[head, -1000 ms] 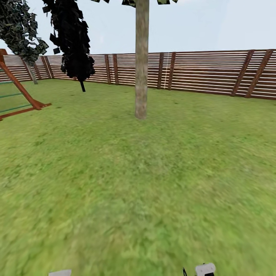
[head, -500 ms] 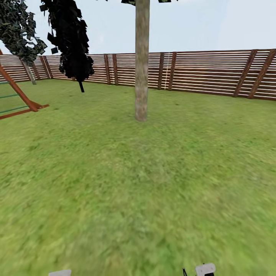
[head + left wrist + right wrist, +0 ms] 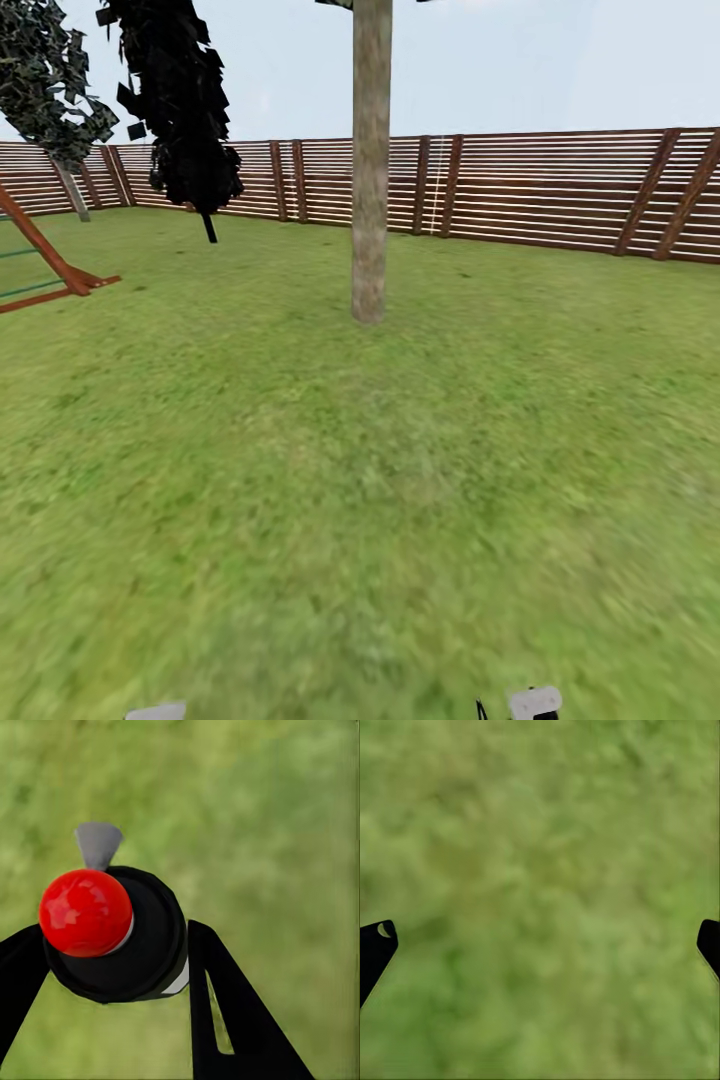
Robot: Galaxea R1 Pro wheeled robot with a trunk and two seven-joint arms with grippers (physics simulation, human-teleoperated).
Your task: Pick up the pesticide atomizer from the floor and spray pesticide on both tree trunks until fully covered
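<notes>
A tall tree with a thick, pale mottled trunk [image 3: 368, 200] stands ahead on the lawn, in the middle of the head view. A second tree with a dark green crown [image 3: 48, 75] and a leaning grey trunk stands far left by the fence. In the left wrist view the pesticide atomizer [image 3: 150, 941] shows its black top, red ball and grey nozzle. My left gripper [image 3: 112, 934] is shut on it, a black finger on each side. My right gripper [image 3: 542, 937] is open over bare grass, its fingertips [image 3: 375, 945] at the picture's edges.
A brown slat fence [image 3: 540, 190] rings the lawn at the back. A thin-stemmed black-foliage tree [image 3: 180, 100] stands left of the trunk. A red-brown wooden frame [image 3: 50, 265] rests on the grass at the far left. Open grass [image 3: 360, 480] stretches between me and the trunk.
The whole head view has shifted: the trunk's base sits lower and a little larger, and the wooden frame has slid leftward. The camera has moved toward the tree. Grip on the atomizer unchanged.
</notes>
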